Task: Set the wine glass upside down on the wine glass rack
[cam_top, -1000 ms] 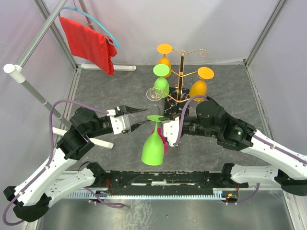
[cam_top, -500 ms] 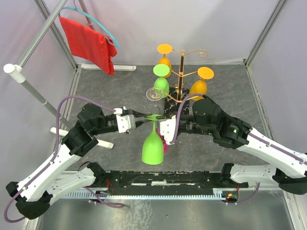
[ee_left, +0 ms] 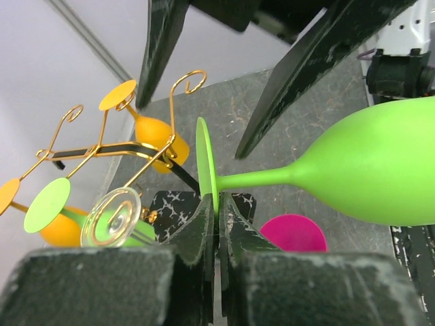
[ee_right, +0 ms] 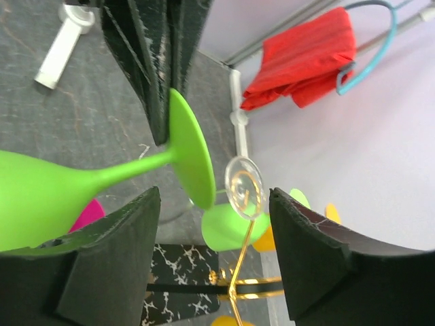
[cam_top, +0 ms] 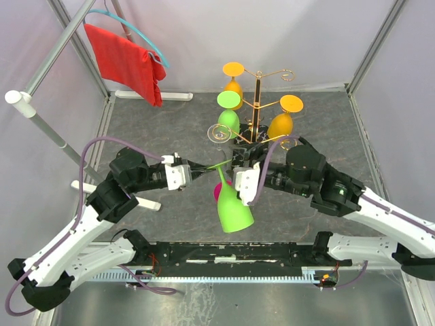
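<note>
Currently in transit: green wine glass point(cam_top: 234, 207), bowl down and tilted, in the air just in front of the rack point(cam_top: 257, 95), not yet hung.
- Left fingers point(ee_left: 197, 238): clenched on the edge of its foot.
- Right fingers point(ee_right: 122, 251): released, standing wide apart near the foot.
- Already hanging: two orange glasses point(cam_top: 280, 125), one green glass point(cam_top: 228, 121), one clear glass.
- Remaining, as judged: carry the foot to a free curled arm point(cam_top: 288, 73), slide it in, let go.

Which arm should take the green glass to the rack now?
Left. The left gripper is shut on the foot of the green wine glass; the right gripper stands open, gripping nothing. The wine glass rack is just ahead.
</note>
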You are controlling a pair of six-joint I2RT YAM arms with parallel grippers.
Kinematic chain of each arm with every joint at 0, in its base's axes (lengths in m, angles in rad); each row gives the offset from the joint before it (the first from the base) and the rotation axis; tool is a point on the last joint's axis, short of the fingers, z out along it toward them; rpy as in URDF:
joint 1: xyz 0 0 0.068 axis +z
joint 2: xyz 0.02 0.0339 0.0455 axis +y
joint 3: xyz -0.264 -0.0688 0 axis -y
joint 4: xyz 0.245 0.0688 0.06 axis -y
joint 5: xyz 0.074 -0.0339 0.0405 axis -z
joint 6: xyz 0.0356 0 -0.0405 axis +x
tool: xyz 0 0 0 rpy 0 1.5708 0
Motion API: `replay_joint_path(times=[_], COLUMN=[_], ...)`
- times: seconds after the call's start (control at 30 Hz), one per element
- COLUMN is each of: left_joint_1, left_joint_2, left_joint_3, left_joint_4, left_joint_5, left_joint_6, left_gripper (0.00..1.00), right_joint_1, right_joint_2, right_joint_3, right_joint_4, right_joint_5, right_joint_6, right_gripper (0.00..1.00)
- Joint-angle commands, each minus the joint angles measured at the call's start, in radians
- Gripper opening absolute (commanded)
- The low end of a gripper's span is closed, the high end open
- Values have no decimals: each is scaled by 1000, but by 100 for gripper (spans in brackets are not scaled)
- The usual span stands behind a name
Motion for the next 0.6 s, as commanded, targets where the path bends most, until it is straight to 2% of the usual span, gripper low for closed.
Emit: replay_joint_path(times=[0.0,0.1,0.17,0.37,0.47,0.57], left_joint_1=[-2,-2,-2,-1,-1,-1], left_joint_2=[-17,-19,-24,-22,-16,-8], left_joint_3=[42,64,76,140,167,182], left_joint_4=[6,-19,-27,-15,-14,-15], left_joint_5=[-75,-124,-153,-180,-181,-189], left_joint_6=[58,93,117,169,209,248], left_gripper=[3,3,3,3,3,3], right_joint_1=[4,2,3,2,3,3], right_joint_2=[-96,-148,-160,0,96,147], right_joint_3=[-10,-14,17,324,466,514], right_joint_4=[102,136,119,-186,-323,-353], right_joint_5=[120,216,278,408,349,222], right_joint_6=[44,161,266,654,808,913], right_gripper=[76,85,86,75,73,73])
